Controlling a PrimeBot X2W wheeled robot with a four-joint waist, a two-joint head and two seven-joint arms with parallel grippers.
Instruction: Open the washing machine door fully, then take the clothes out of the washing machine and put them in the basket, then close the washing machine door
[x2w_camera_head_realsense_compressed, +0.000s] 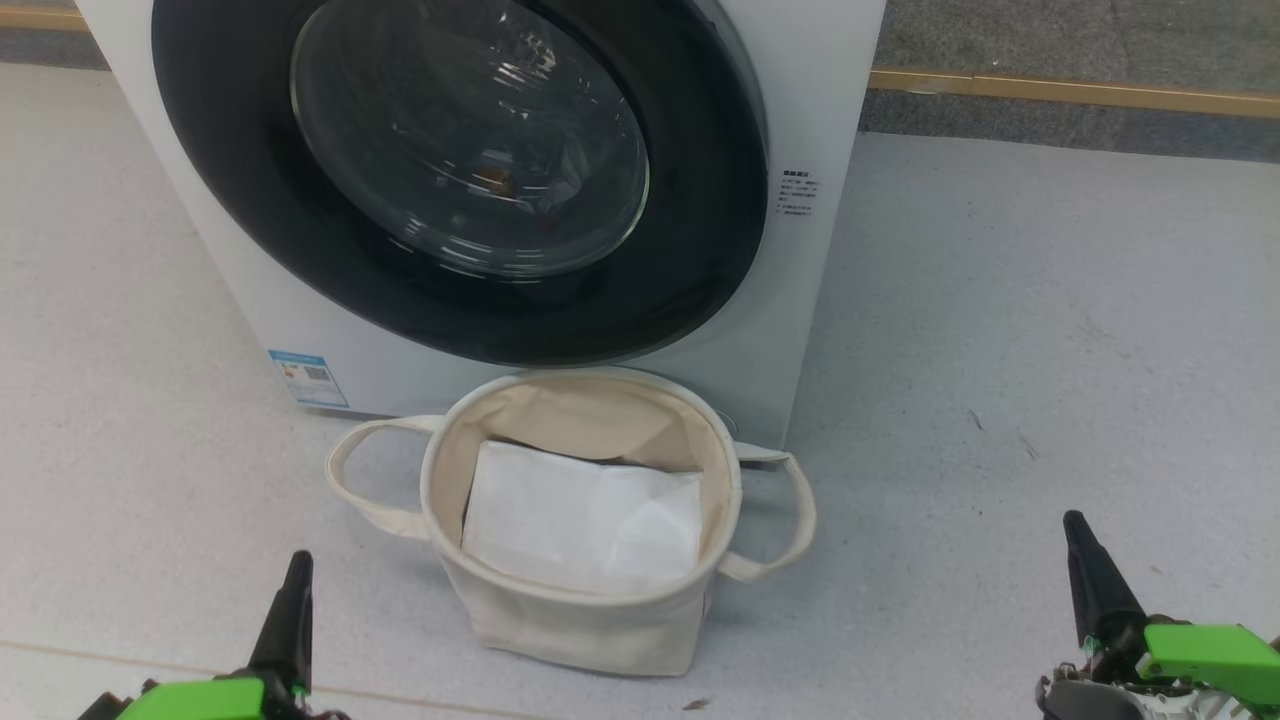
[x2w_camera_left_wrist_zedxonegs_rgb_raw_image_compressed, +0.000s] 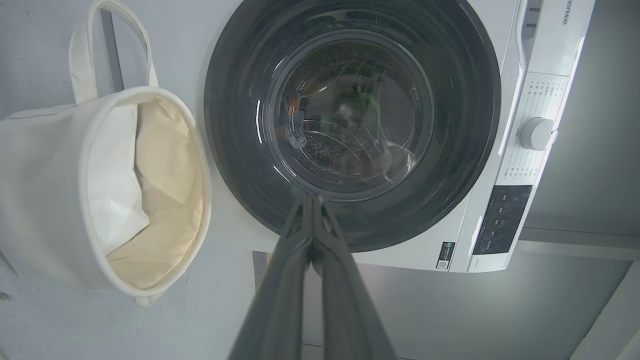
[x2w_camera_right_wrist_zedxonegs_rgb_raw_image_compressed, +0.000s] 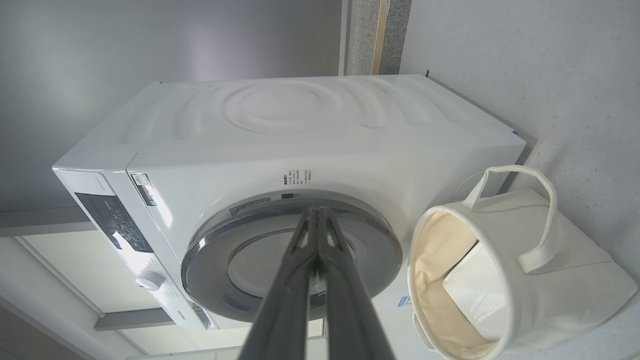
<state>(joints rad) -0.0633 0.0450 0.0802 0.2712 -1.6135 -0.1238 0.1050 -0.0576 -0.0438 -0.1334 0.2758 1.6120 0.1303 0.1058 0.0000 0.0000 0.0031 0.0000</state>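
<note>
White machine, black door, cream basket on speckled grey

The washing machine is plain white, with small dark printed text and a blue label sticker low on its front. Its control panel is black and its dial white. The washing machine door has a glossy black rim around clear glass. Through the glass the clothes show only as small orange-brown spots. In front of the machine, the basket is unpatterned cream canvas and holds a white sheet. The floor is pale grey with fine specks. Behind the machine runs a tan strip. The left gripper and right gripper have dark grey fingers with bright green parts at their bases.
</note>
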